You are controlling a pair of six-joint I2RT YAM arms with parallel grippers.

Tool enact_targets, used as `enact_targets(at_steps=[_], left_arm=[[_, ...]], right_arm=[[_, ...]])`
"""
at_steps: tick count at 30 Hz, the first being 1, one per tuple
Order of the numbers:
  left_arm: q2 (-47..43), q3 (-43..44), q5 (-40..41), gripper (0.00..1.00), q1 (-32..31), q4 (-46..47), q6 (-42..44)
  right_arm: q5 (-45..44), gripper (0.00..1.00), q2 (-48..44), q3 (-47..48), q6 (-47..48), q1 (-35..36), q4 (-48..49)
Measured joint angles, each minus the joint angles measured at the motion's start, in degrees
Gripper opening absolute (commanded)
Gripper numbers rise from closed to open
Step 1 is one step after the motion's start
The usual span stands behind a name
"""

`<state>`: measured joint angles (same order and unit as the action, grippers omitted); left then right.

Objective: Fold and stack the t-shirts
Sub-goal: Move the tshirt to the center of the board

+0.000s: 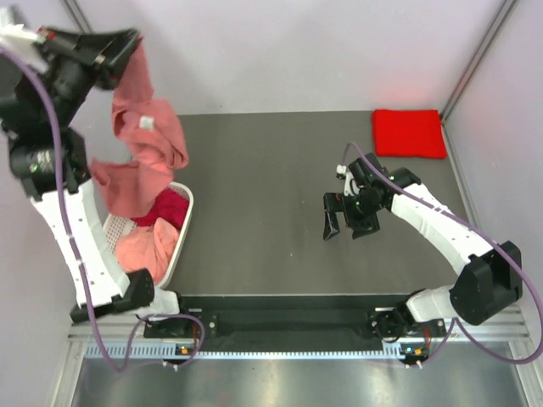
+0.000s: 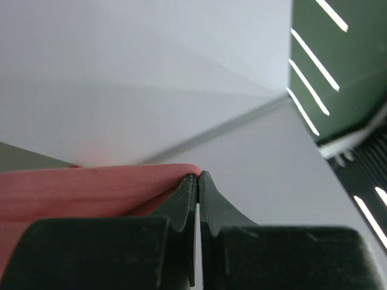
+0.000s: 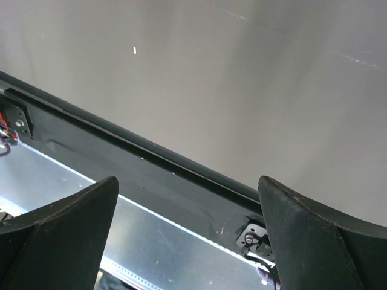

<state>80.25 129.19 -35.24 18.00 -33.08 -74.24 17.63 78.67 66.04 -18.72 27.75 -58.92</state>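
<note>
My left gripper (image 1: pixel 131 42) is raised high at the back left, shut on a salmon pink t-shirt (image 1: pixel 161 140) that hangs down toward the white basket (image 1: pixel 185 222). In the left wrist view the jaws (image 2: pixel 198 175) are pressed together with a fold of the salmon cloth (image 2: pixel 91 190) pinched at their tips. A dark crimson t-shirt (image 1: pixel 170 208) and a pale pink t-shirt (image 1: pixel 148 246) lie in the basket. At the back right corner of the table lies a folded bright red t-shirt (image 1: pixel 409 133). My right gripper (image 1: pixel 346 227) (image 3: pixel 187 179) hovers open over the table's middle right, holding nothing.
The dark grey table (image 1: pixel 263 195) is ringed by pale walls at the back and sides. A black rail and metal frame (image 1: pixel 288 326) run along the near edge between the arm bases. The right wrist view looks at that rail (image 3: pixel 151 163).
</note>
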Motion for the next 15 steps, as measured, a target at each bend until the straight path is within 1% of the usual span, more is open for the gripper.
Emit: enact_targets(at_steps=[2, 4, 7, 8, 11, 15], left_arm=[[4.4, 5.1, -0.2, 0.00, -6.9, 3.5, -3.6], [8.7, 8.1, 0.3, 0.00, -16.0, 9.0, -7.0], [12.9, 8.9, 0.1, 0.00, -26.1, 11.5, -8.8], [13.6, 8.3, 0.1, 0.00, -28.4, 11.4, -8.8], [13.8, 4.0, 0.5, 0.00, -32.0, 12.5, -9.5], [15.9, 3.3, 1.7, 0.00, -38.5, 13.4, -9.7]], right_arm=[[0.0, 1.00, -0.5, 0.0, -0.4, 0.0, 0.2], [-0.1, 1.00, -1.0, 0.0, -0.8, 0.0, 0.4], [-0.3, 1.00, -1.5, 0.0, -1.1, 0.0, 0.7], [-0.4, 1.00, -1.7, 0.0, -1.3, 0.0, 0.8], [-1.1, 0.99, -2.6, 0.0, -1.8, 0.0, 0.9], [-2.6, 1.00, -5.0, 0.0, -2.1, 0.0, 0.8]])
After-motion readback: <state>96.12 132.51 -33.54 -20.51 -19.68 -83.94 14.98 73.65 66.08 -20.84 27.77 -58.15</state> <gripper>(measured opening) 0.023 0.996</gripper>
